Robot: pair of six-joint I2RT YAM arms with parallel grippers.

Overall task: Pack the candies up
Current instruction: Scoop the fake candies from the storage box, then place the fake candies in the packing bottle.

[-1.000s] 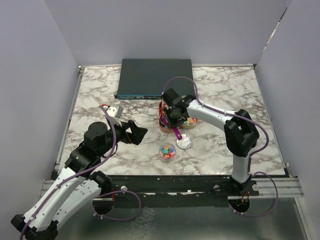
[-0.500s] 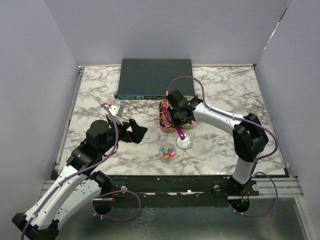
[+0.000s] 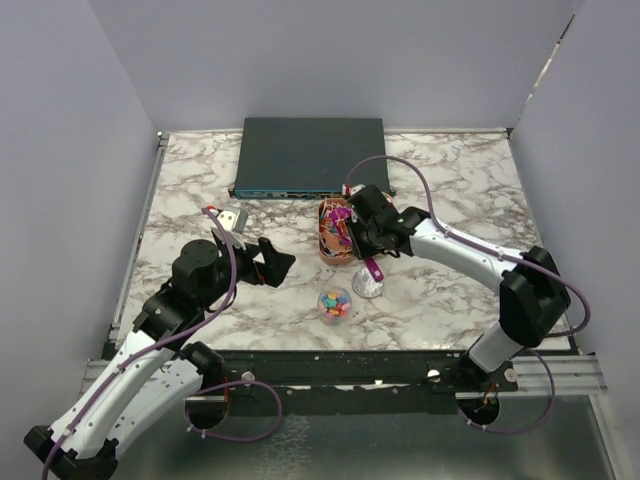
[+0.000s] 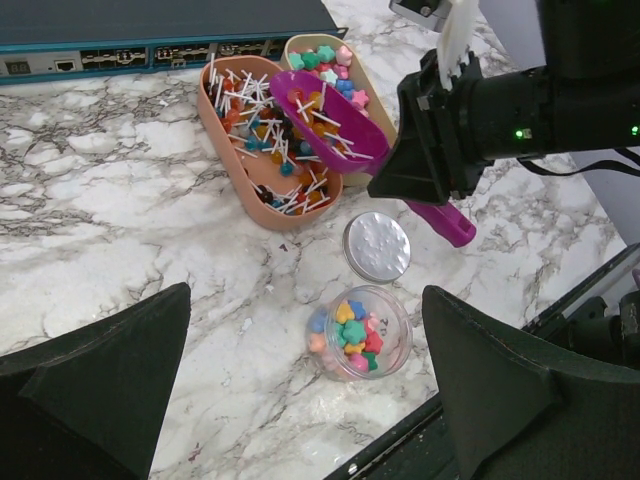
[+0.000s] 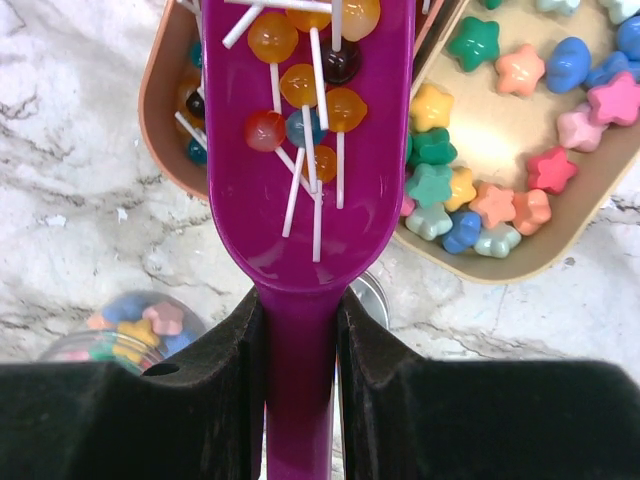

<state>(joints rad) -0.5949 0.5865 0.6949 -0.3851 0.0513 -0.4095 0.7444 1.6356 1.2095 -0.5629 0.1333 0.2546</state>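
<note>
Clamping the handle of the purple scoop, the right gripper is closed hard on it, one black pad pressed to each side. The scoop bowl carries a load of lollipops and sits over the lollipop tray. Whether it touches the tray cannot be told.

The star-shaped candies lie in two places. Some are in the tan tray touching the lollipop tray on its right. The rest are in the small clear jar, which stands uncapped near the table's front edge.

A silver lid lies flat on the marble table between the trays and the jar, directly under the scoop handle. A dark network switch sits along the back, just behind the trays.

The left gripper has its fingers spread wide and grips nothing. It is well to the left of the jar in the top view.

Both wrist views show the scoop's contents plainly, but in the right one the handle hides most of the lid. The left wrist view alone shows both the lid and the jar unobstructed. From above, the right wrist covers much of the trays.
</note>
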